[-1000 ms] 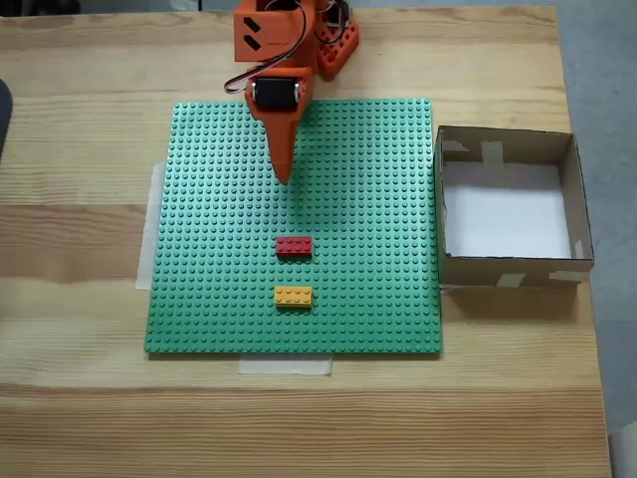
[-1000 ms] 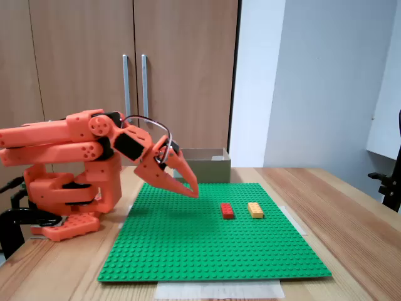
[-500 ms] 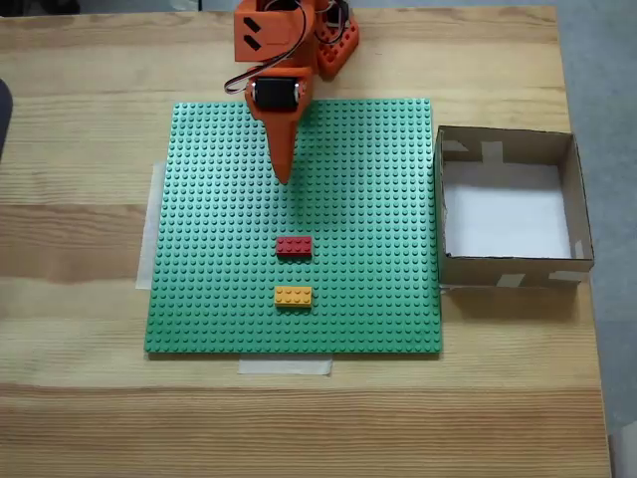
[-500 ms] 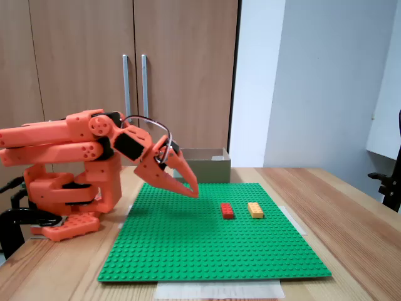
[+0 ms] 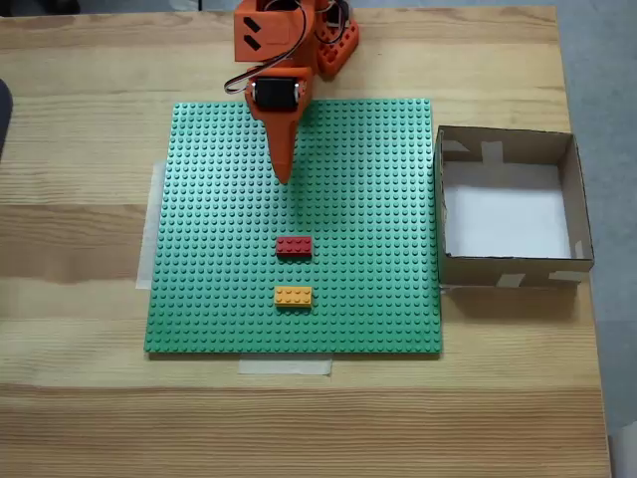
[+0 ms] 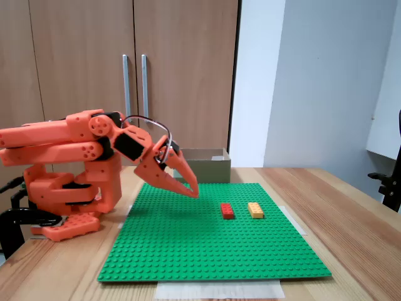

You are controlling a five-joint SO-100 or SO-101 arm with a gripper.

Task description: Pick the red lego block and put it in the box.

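My hand (image 5: 283, 177) hangs over the green baseplate (image 5: 209, 289), jaws look closed, holding nothing; hard to be sure from the side view. Red lego block (image 5: 294, 245) sits on the plate straight ahead of the tip, apart from it, long axis crosswise to my reach. Yellow brick (image 5: 293, 295) lies just beyond. Box (image 5: 508, 269) is right of the plate in the top view. No change from half a second ago.

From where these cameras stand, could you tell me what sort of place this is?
Probably an office or lab corner set up for robot practice: a wooden table carrying a taped-down green baseplate, wooden cabinet doors behind, and what looks like an office chair's edge.
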